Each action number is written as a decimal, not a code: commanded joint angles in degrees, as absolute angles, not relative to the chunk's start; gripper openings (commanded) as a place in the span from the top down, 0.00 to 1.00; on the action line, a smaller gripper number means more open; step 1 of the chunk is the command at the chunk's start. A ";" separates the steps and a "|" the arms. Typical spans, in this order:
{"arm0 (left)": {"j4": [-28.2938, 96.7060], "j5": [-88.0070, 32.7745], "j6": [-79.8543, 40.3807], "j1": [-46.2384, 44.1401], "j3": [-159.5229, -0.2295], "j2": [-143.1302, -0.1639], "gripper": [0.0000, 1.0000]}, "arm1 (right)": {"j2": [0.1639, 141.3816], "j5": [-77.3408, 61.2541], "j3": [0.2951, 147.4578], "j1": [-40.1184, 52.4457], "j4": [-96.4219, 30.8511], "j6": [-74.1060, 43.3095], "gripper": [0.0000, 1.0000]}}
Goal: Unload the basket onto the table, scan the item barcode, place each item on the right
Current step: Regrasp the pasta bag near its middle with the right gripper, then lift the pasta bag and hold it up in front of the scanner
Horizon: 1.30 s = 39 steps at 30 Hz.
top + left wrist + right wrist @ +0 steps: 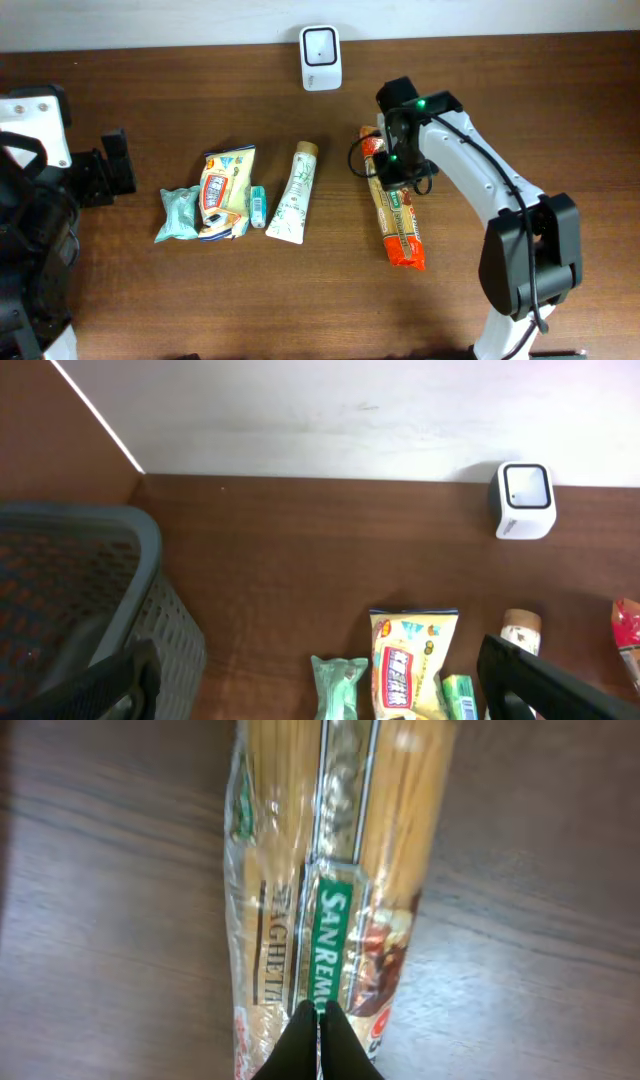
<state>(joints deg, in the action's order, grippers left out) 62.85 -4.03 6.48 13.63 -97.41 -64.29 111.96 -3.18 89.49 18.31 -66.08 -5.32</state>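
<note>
Grasping step: my right pincer (320,1042) is shut above the spaghetti packet (330,870), left pincer (108,168) idling spread. Next I'm needing a secure lift toward the scanner (321,57) at the table's far edge.

A strip of bare table (340,225) lay open between the tube (295,190) and the spaghetti packet (398,215). Left of the tube there was little room: the small green box (258,206), snack bag (225,188) and green pouch (178,212) lay packed in a row. The wood before the scanner (320,58) was open. The closed right gripper (392,168) sat over the packet's upper end, and the right arm (480,185) crossed the table beyond it. A basket (90,590) blocked the far left.
</note>
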 commanded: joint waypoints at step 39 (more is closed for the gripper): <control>62.74 -3.64 7.42 13.82 -97.80 -64.10 0.01 | 111.90 -42.98 84.75 14.74 -61.39 15.44 0.96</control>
